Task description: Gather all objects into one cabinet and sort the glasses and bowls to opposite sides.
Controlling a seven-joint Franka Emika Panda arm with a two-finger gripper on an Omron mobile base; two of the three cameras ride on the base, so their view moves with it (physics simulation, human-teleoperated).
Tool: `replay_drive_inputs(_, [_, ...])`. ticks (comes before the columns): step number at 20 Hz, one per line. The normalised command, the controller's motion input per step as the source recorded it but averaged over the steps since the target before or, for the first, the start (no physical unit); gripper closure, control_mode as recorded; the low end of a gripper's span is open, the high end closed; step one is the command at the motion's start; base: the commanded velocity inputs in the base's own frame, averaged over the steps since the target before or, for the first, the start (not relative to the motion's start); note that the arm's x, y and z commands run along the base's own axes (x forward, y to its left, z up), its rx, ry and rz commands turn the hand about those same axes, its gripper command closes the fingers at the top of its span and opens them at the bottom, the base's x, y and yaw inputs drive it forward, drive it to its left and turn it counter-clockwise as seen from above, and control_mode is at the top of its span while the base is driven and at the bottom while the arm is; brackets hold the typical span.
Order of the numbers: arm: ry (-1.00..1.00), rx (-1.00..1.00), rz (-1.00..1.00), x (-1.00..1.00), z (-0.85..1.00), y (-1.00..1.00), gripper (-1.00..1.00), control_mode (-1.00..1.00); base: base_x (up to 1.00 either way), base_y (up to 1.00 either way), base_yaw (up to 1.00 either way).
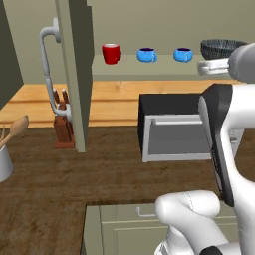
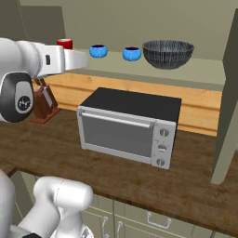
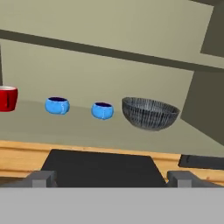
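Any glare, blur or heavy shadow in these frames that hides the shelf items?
Left base view: flat even light, red mug crisp. Right base view: dark ribbed bowl sharp, soft shadow under it. Hand view: blue cups slightly soft, no glare.

red mug point(image 3: 7, 99) cut by frame edge, ribbed bowl point(image 1: 219, 48) partly behind arm

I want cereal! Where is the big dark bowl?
The bowl sits on the cabinet shelf, at the right end of the row, beside a blue cup, above the toaster oven.
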Motion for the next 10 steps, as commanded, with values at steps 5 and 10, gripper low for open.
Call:
replay_drive_inputs(5, [0.15,0.00,0.00,0.49,0.05,0.00,-1.00,-1.00,0.00,0.00,0.00])
replay_drive_inputs(10, [0.07,0.00,0.00,0.47,-0.12,-0.01,-1.00,-1.00,0.00,0.00,0.00])
